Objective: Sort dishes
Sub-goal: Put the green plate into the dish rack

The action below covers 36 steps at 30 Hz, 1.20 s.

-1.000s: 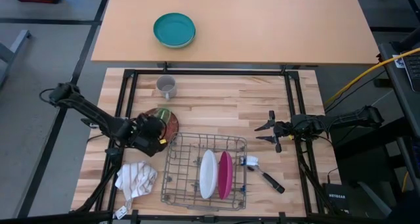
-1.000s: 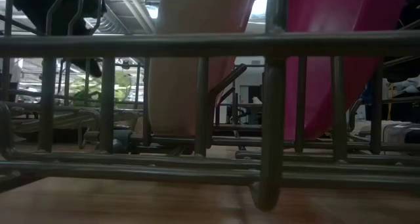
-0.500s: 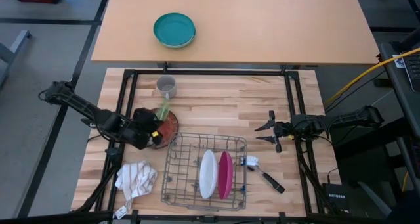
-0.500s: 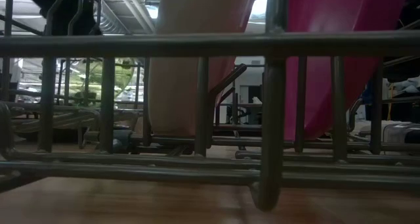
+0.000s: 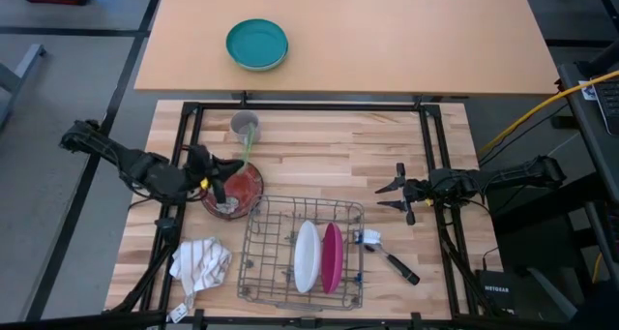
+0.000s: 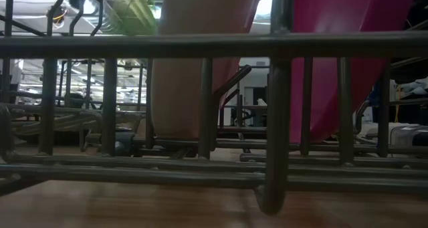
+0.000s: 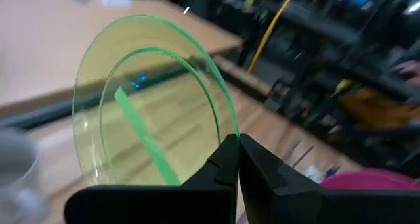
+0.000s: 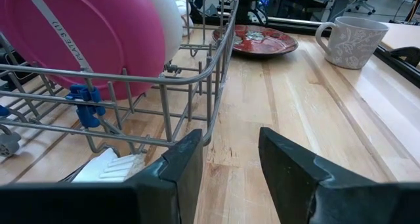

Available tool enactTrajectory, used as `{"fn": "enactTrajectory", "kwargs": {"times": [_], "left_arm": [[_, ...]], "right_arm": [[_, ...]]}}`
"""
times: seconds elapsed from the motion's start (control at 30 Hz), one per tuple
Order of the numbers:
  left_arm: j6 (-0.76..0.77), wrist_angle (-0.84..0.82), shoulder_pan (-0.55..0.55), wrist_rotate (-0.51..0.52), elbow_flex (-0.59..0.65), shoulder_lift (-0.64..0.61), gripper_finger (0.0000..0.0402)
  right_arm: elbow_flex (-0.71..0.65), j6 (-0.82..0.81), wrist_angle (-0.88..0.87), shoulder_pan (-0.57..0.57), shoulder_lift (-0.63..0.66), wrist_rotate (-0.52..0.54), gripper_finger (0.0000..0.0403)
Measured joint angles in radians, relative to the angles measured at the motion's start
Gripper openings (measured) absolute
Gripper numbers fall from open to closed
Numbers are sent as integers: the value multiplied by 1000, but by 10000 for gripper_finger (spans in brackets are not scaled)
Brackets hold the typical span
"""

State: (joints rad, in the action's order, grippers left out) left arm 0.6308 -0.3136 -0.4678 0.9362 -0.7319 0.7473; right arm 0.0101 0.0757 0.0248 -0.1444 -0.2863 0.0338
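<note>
My left gripper point(image 5: 230, 165) is shut on the pale green see-through plate point(image 5: 247, 144), which stands on edge above the dark red plate point(image 5: 235, 189). The green plate also shows in the left wrist view point(image 7: 151, 99) and at the top of the low view point(image 6: 134, 7). The dark red plate lies flat on the table. The white plate point(image 5: 307, 255) and the magenta plate point(image 5: 332, 255) stand on edge in the wire rack point(image 5: 261, 262). My right gripper point(image 5: 398, 193) is open and empty to the right of the rack. My left gripper pinches the green plate's rim point(image 7: 226, 133) between its two fingers. The fingers come roughly level from the table's left. The plate is lifted clear and stands nearly upright beyond the fingertips, above the dark red plate.
A grey mug point(image 5: 245, 127) stands just beyond the green plate. A teal bowl point(image 5: 257, 44) sits on the far table. A white cloth point(image 5: 200, 262) lies left of the rack and a dish brush point(image 5: 387, 255) right of it. Bare wood lies between the rack and the mug.
My left gripper has risen and drawn back toward the table's left and far edge, still shut on the green plate. The green plate has come up off the dark red plate and tipped from nearly flat onto its edge. The dark red plate stays flat on the table.
</note>
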Motion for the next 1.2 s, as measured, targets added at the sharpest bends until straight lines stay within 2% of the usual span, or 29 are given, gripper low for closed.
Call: {"fn": "enactTrajectory", "kwargs": {"times": [0.13,0.23,0.43,0.8,1.2], "left_arm": [[-136,187,-15,0,0,-3,0],[-164,300,-44,0,0,16,0],[-60,420,-125,0,0,115,0],[-85,852,-256,0,0,355,0],[138,1022,-388,130,0,578,0]], "right_arm": [[0,0,0,0,0,0,154],[0,0,0,0,0,0,154],[0,0,0,0,0,0,154],[0,0,0,0,0,0,154],[0,0,0,0,0,0,154]]}}
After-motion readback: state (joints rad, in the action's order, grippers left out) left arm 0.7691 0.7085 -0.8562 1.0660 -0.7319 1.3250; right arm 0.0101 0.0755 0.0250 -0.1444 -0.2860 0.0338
